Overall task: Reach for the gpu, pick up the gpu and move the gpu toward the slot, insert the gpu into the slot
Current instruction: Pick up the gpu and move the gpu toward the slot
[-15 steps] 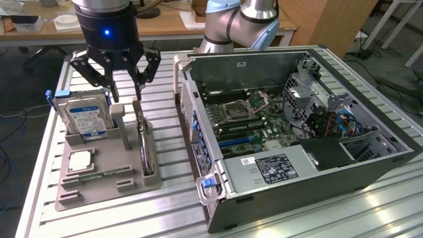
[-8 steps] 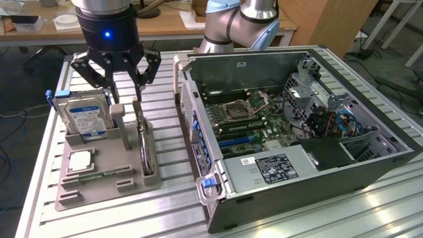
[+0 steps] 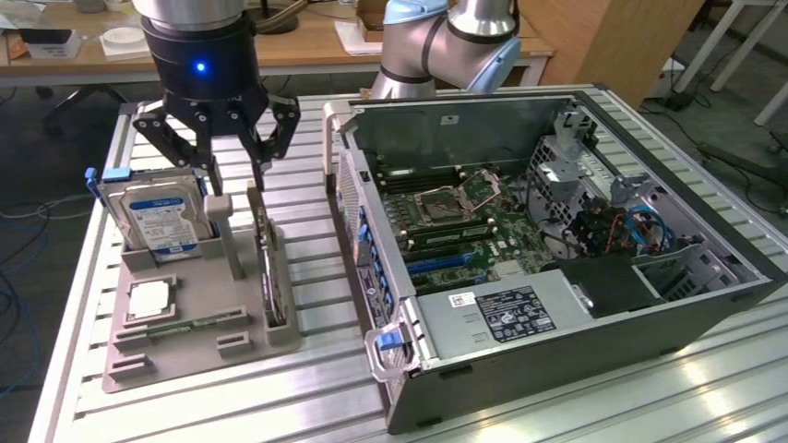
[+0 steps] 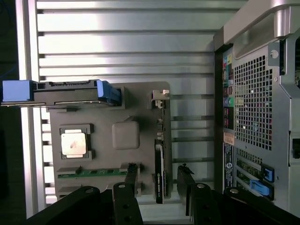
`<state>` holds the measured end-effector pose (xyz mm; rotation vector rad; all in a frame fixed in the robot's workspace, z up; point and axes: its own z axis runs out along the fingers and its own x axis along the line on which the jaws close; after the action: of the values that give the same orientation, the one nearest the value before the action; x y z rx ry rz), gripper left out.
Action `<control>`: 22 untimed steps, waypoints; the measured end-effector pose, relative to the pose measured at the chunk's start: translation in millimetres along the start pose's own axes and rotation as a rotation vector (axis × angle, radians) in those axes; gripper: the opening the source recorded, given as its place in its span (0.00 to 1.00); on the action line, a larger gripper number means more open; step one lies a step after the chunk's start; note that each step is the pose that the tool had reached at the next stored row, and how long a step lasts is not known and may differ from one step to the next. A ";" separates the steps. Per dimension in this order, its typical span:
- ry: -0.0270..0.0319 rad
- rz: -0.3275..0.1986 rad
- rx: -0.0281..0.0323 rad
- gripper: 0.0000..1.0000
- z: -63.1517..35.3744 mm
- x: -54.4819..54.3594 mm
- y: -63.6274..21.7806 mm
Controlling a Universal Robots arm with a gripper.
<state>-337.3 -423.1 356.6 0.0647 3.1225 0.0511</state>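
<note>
End effector (image 3: 236,171) hangs over the grey tray (image 3: 203,358) at the exterior view's left, its fingers (image 3: 262,152) spread wide and holding nothing. From the wrist view the end effector (image 4: 158,174) straddles the gpu (image 4: 160,161), one finger on each side of the card with a gap between finger and card. The gpu (image 3: 273,281) stands on edge in a slot of the tray, on the tray's side nearest the computer case (image 3: 689,295). A hard drive (image 3: 154,217) with a blue-white label stands upright at the tray's other side, and a processor chip (image 3: 148,300) lies flat in its own recess and a memory stick (image 3: 185,325) stands on edge in its holders. The case lies open on the slatted metal counter (image 3: 615,401) just beside the tray, its motherboard (image 3: 493,221) facing up. The gpu is outside the case
</note>
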 end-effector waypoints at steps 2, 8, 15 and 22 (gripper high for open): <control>-0.0001 0.000 -0.0001 0.47 0.8 -0.1 -0.4; 0.0000 0.000 -0.0001 0.47 2.8 -0.8 -0.6; 0.0003 0.000 0.0000 0.47 7.3 -2.4 -0.6; 0.0003 0.000 0.0000 0.47 12.9 -2.3 -1.1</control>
<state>-334.7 -423.9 343.7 0.0646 3.1228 0.0512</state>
